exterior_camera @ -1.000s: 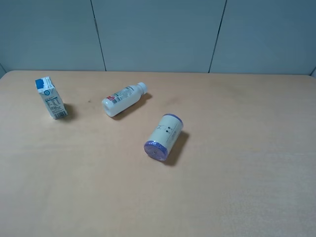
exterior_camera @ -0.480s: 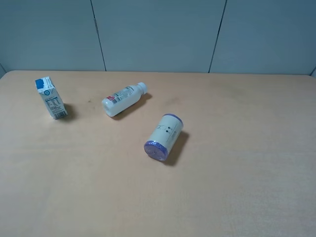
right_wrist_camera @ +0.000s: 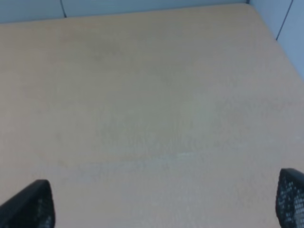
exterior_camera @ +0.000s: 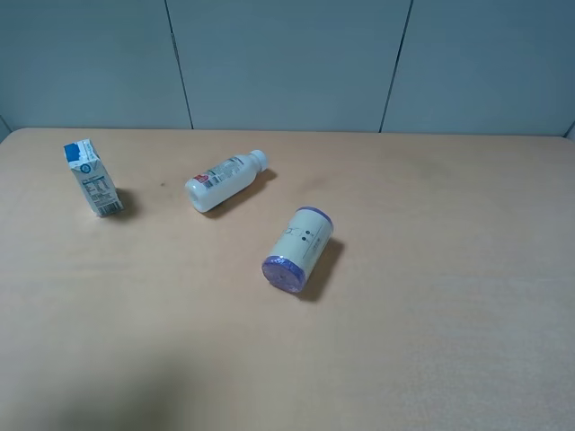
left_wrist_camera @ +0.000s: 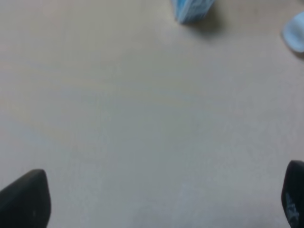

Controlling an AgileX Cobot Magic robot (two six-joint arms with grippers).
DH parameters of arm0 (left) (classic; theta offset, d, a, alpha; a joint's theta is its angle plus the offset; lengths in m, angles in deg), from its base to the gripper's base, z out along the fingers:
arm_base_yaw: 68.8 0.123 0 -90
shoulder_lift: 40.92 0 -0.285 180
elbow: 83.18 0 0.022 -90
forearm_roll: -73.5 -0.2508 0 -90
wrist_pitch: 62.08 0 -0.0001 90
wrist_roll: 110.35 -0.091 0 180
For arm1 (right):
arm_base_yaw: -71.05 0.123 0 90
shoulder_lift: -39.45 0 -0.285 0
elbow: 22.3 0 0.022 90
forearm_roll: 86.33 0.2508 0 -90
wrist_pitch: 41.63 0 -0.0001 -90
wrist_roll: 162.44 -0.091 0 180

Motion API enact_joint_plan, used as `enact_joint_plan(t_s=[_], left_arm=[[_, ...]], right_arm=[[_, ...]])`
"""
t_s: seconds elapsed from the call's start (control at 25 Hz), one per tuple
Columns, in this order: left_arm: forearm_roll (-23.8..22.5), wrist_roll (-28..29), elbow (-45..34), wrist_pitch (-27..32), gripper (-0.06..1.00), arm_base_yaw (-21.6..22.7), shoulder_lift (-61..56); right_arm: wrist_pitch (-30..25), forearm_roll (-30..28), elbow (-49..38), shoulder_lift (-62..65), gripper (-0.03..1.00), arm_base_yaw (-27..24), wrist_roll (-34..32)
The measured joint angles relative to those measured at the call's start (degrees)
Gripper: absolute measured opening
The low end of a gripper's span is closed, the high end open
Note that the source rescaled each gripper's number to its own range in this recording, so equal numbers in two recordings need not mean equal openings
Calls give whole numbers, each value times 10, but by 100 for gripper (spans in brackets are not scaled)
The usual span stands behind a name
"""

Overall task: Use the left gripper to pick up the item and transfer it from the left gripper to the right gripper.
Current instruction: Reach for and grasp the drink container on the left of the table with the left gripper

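The item, a small white drink carton with a blue top [exterior_camera: 92,178], stands upright at the far left of the table. Its lower part shows blurred in the left wrist view [left_wrist_camera: 192,9]. Neither arm shows in the exterior high view. My left gripper [left_wrist_camera: 159,199] is open and empty, its two black fingertips [left_wrist_camera: 26,199] wide apart over bare table, well short of the carton. My right gripper [right_wrist_camera: 164,204] is open and empty, its fingertips [right_wrist_camera: 28,204] over bare table.
A white plastic bottle [exterior_camera: 225,180] lies on its side right of the carton; its edge shows in the left wrist view [left_wrist_camera: 295,32]. A white cylinder with purple ends [exterior_camera: 298,250] lies near the middle. A grey panelled wall [exterior_camera: 287,63] stands behind the table.
A faint shadow has appeared on the table at the lower left of the exterior high view. The carton, bottle and cylinder have not moved.
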Motion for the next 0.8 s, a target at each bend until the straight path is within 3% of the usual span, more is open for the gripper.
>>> enact_joint_plan(t_s=[0.52,0.8], left_arm=[[1,31,154,-55,96,0,324],[1,52,237,-59,96,-3,443]], right_arm=[[0,0,0,0,100,0,0],[0,0,0,0,100,0,0]])
